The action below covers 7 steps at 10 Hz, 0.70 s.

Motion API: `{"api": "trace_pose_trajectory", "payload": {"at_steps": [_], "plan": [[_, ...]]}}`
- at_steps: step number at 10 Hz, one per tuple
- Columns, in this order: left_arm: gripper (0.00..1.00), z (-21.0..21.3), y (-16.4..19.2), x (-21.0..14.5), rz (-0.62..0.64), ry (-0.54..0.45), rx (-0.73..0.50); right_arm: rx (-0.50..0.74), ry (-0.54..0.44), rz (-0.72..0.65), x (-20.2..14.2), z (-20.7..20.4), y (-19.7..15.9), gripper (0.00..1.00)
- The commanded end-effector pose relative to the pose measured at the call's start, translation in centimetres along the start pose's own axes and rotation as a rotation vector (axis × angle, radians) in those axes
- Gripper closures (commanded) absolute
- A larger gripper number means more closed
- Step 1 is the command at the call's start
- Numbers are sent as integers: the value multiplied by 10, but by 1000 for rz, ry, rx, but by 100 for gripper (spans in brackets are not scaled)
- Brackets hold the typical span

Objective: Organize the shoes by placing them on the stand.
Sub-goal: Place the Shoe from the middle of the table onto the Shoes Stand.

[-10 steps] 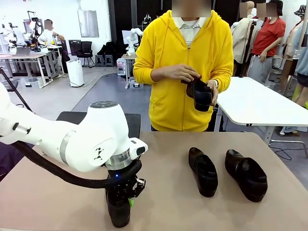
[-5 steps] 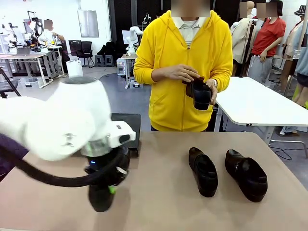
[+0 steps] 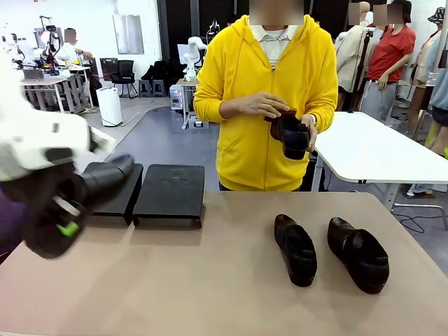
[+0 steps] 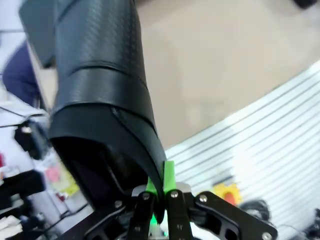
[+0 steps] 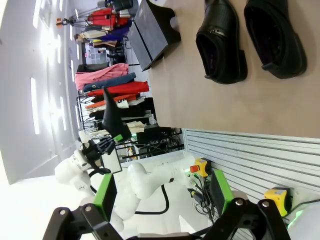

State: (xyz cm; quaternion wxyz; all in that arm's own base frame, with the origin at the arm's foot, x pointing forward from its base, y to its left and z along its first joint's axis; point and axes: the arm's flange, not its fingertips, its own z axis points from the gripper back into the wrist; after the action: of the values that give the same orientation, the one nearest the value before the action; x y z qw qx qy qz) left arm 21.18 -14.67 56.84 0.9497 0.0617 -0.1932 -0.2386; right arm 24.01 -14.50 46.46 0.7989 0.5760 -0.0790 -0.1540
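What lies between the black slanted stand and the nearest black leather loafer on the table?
Nothing: in the front view, the tan tabletop between the black slanted stand and that black leather loafer is bare.

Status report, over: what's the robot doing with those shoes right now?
Left gripper shut on one shoe, aloft by the stand. Right gripper open, empty. Two shoes on the table, fourth shoe in the person's hands. Path looks clear.
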Motion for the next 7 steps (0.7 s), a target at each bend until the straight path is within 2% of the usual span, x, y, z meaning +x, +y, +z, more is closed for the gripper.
{"api": "trace_pose_trajectory", "payload": {"at_steps": [1,2,3,7], "plan": [[100,-45,46,-66,4,-83,3,21,-6,13,2,1,4,0],[100,-46,63,-72,244,-42,14,21,-6,13,2,1,4,0],[100,13,29,-9,3,-37,15,21,-6,13,2,1,4,0],[100,13,29,-9,3,-37,15,21,-6,13,2,1,4,0]]}}
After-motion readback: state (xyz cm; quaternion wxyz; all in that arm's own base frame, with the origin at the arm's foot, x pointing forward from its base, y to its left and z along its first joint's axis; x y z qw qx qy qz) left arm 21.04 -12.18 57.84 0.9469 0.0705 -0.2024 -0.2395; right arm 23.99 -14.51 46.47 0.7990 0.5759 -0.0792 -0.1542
